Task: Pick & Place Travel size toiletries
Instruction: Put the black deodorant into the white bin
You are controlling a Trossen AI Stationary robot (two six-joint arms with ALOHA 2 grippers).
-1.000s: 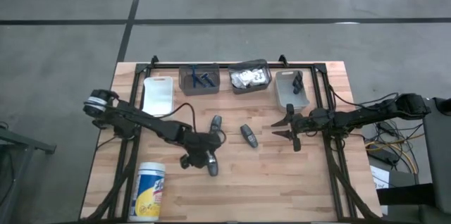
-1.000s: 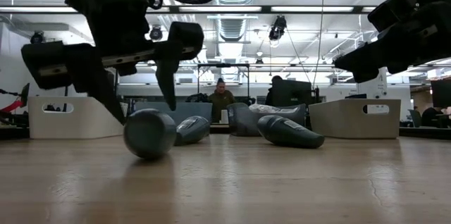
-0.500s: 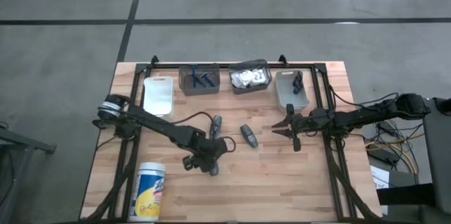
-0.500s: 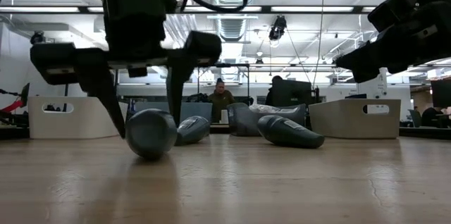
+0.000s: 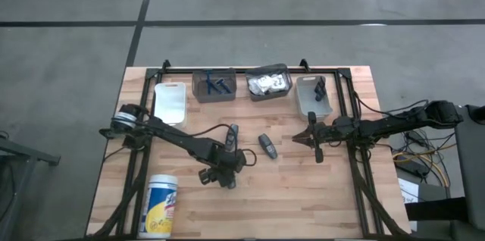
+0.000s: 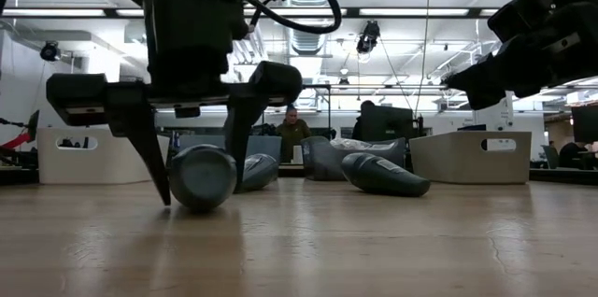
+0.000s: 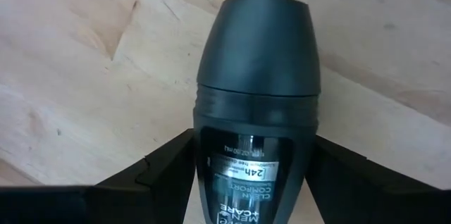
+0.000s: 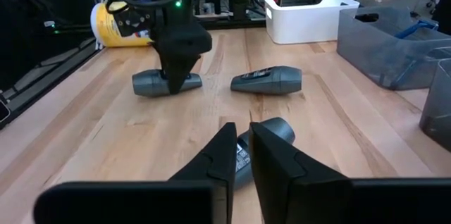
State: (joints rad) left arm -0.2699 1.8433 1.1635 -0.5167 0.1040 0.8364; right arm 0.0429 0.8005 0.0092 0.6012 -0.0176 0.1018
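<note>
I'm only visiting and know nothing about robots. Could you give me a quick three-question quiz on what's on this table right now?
1. What lies between the open fingers of the left gripper? A) a white packet B) a dark grey tube C) a blue stick
2. True or false: the white canister stands inside a bin.
3. How many dark grey tubes lie on the bare table?
Key: 1 is B, the dark grey tube. 2 is false: the white canister is on the table top. 3 is three.
</note>
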